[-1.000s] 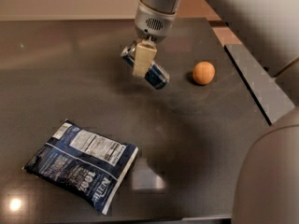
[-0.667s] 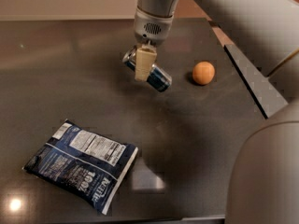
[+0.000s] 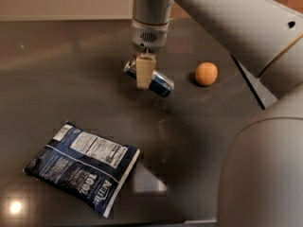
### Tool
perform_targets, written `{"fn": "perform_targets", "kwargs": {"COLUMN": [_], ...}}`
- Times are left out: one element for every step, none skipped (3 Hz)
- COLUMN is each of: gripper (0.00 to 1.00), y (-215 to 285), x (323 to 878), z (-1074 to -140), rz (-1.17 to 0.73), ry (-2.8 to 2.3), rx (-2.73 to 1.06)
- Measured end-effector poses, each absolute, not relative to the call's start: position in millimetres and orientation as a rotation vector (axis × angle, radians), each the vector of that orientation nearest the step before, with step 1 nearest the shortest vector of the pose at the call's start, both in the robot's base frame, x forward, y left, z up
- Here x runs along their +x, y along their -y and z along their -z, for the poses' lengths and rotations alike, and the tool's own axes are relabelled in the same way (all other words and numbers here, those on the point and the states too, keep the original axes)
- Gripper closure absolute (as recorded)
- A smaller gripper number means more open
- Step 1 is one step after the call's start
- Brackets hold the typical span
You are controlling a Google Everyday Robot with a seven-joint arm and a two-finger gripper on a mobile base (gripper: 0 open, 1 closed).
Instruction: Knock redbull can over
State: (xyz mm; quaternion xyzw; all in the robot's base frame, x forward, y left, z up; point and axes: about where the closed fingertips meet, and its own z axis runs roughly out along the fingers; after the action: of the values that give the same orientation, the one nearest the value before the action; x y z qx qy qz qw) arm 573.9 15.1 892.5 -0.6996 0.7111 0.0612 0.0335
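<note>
Redbull can [image 3: 162,83]: task item; full entry last, surroundings listed largest first.

1. Bench [image 3: 66,84]: dark glossy top, fills most of the view.
2. Arm [image 3: 213,13]: grey, reaches in from the right edge toward the far edge, wrist pointing down.
3. Snack bag [image 3: 83,167]: dark blue, flat, near the near-left corner. Not the task item, well apart from it.
4. Gripper [image 3: 144,75]: hangs at mid-width toward the far edge, directly over and in front of the can's middle, approx. touching it. Open or closed: cannot be told.
5. Can: by the far edge at mid-width, under the gripper. Appears tilted, above the bench. Long axis runs diagonally, far-left to near-right. Silver rim shows at the far-left end, blue body at the near-right end. Which end is the top: cannot be told.
6. Orange fruit [image 3: 206,74]: round, toward the right edge, apart from the can.

Step in hand (judgement): knock-over looks not yet done. Gripper is best lowered further, w/o sideways drag. A round can may be set rolling across its axis.
</note>
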Motion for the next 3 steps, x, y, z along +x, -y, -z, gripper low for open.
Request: {"fn": "perform_targets", "kwargs": {"gripper": [0.37,0.14,0.0], "y": [-13.2,-10.0,1.7], "x": [575.8,577.1,578.6], "z": [-877.0,-866.2,-853.9], "rz": [-0.161,-0.138,-0.107], "ry": [-2.205,-2.218,-2.252], "rx": [-2.197,-2.23,-2.258]}}
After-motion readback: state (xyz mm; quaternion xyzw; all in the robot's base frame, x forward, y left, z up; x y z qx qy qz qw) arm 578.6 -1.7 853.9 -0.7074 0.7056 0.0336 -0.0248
